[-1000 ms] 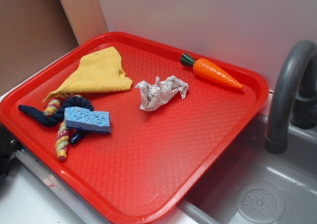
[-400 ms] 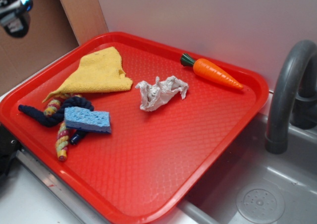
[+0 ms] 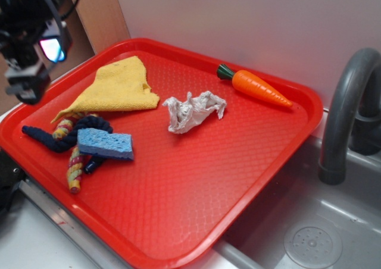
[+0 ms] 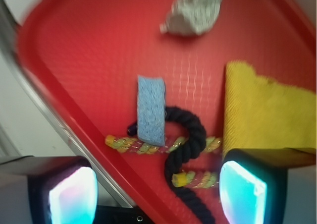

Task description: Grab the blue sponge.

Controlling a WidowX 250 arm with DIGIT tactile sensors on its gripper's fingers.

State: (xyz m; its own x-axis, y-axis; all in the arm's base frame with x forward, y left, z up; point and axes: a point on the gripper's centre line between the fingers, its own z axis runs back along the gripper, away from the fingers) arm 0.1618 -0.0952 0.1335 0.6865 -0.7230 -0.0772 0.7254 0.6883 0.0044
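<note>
1. the gripper is hovering over the far-left edge of the red tray, its fingers spread wide with nothing between them; in the wrist view both fingertips are glowing pale cyan at the bottom corners.
2. the blue sponge is lying flat in the near-left part of the tray, well apart from the gripper and resting partly on the rope toy.
3. the rope toy, a dark navy cord twisted with a striped yellow-green-pink one, is curling out from under the sponge toward the left rim.
4. a yellow cloth is spreading out just behind the rope, one corner touching it.
5. a crumpled grey-white wad is sitting near the tray's middle, and a toy carrot is lying near the far-right rim.
6. a grey faucet is arching over the sink to the right of the tray.
</note>
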